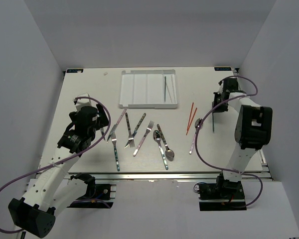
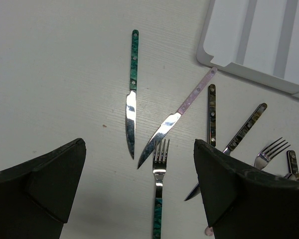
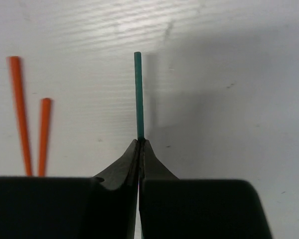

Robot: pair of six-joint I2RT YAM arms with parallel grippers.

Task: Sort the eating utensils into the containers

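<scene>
Room is widest along the left side of the table (image 1: 84, 84), where bare white surface runs from the far edge towards the left arm (image 1: 55, 174). There is more in the strip between the tray (image 1: 131, 102) and the right edge. The tray sits close to the far edge, its long compartments running front to back. One thin chopstick (image 1: 165, 88) lies in the rightmost compartment.

The right end effector (image 3: 139, 142) is pressed together, pinching a green chopstick (image 3: 138, 94) by its near end. The stick points straight out from the fingertips, over the table near the right edge. Whether its far tip touches the surface I cannot tell. Two red chopsticks (image 3: 21, 114) lie side by side to its left, apart from it. A pink-handled spoon (image 1: 192, 144) lies nearer the front edge.

The left end effector (image 2: 139, 144) hangs spread wide above the left end of the cutlery cluster. Between its fingers lie a teal-handled knife (image 2: 133, 74) and a pink-handled knife (image 2: 189, 102), their blade tips close together. A teal-handled fork (image 2: 159, 169) lies with its tines just beside the pink knife's blade. To the right, dark-handled pieces (image 2: 212, 114) crowd together, some of them crossing. The tray's near left corner lies near the end of the pink handle, with a small gap between them. The cluster's longest pieces reach close to the table's front edge.
</scene>
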